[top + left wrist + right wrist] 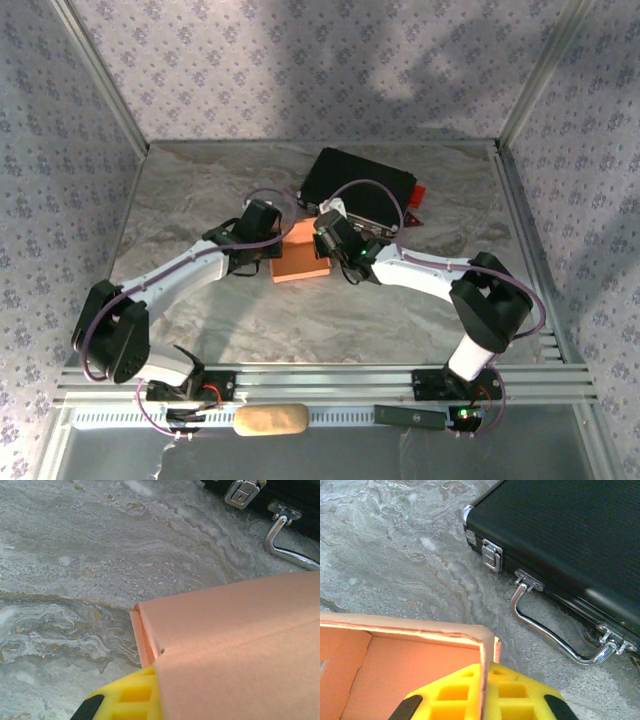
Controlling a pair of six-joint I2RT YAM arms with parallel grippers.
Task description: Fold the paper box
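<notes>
Standing near the middle of the grey marbled surface (190,190), the paper box (300,256) is a salmon-tan cardboard body partly formed into a rectangular shape. In the top view it lies between the two wrists, just on the near side of the black case (358,185). Whether box and case touch cannot be determined.

Left jaws: closed together. In the left wrist view, one yellow finger (125,697) shows at the bottom edge. A flat box panel (240,645) runs in directly beside it and covers the other finger, so the grip is on that panel. A folded corner with a narrow inner flap (144,642) sits just above the finger.

Right jaws: clamped on a side wall of the box. In the right wrist view, the thin upright wall (482,675) passes between the two yellow fingers (517,695), one inside the box and one outside. This view looks into the open interior (405,665).

The case lies flat, with its latch (491,555) and chrome handle (545,635) facing the box.

A tan oblong block (270,420) lies at the near edge, between the arm bases and well apart from the box.
</notes>
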